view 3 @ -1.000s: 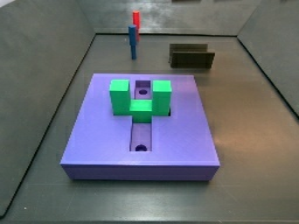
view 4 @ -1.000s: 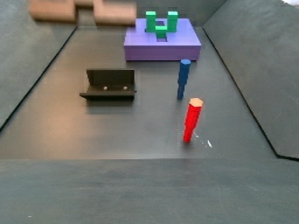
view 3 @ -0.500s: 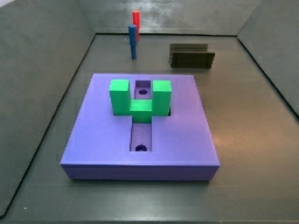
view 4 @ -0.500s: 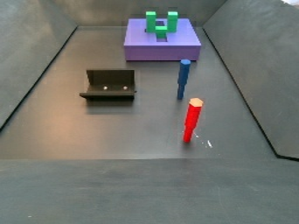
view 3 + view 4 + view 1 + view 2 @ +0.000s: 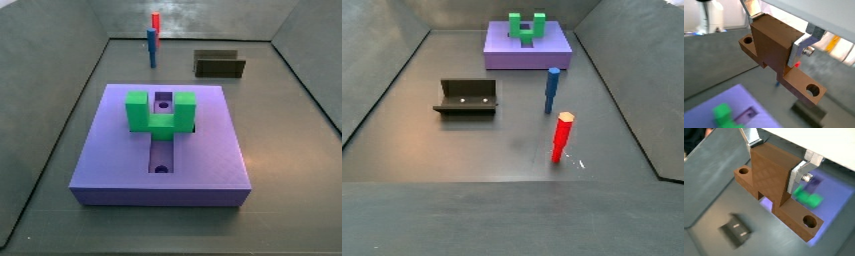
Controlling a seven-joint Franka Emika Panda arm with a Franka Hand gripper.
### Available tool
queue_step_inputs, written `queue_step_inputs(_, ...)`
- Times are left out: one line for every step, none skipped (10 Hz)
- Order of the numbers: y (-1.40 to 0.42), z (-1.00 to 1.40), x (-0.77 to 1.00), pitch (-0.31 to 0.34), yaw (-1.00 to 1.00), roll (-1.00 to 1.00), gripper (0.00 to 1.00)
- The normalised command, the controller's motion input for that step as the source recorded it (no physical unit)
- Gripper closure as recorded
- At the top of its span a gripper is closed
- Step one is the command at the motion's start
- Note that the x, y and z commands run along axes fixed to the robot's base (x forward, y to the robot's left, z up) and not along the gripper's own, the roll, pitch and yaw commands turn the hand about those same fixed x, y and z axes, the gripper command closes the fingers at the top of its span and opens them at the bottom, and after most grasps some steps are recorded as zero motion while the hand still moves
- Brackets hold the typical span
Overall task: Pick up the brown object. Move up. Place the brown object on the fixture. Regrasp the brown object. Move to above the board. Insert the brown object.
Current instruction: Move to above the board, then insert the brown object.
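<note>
I count one mid-brown block with end tabs pinched in my one gripper (image 5: 777, 37), well above the one lavender square board (image 5: 160, 140), one green U-shaped block (image 5: 160, 112) on it, one dark olive box-like fixture (image 5: 466, 97), and two posts beside the board (one blue (image 5: 552, 90), one red (image 5: 561, 137)).

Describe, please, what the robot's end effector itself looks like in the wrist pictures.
Only part of the end effector shows, in both wrist views and in neither side view. One finger is a flat silver metal plate with a round screw head on its face. The other finger shows as a thin silver strip. No cables or markings show.

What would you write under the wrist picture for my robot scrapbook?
The gripper holds the brown object high above the floor, with the purple board and the dark fixture far below.
</note>
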Motion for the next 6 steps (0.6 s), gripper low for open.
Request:
queue_step_inputs(-0.13, 0.02, -0.16, 0.131, -0.05, -1.0, 1.0)
queue_step_inputs(-0.07, 0.01, -0.11, 0.116, -0.04, -1.0, 1.0)
queue_step_inputs(0.01, 0.01, -0.08, 0.041, -0.01, -0.7, 1.0)
queue_step_inputs(0.03, 0.0, -0.06, -0.009, 0.0, -0.42, 1.0)
queue_step_inputs(0.01, 0.01, -0.05, -0.021, 0.0, -0.27, 1.0)
queue_step_inputs(0.0, -0.03, 0.0, 0.0, 0.0, 0.05, 1.0)
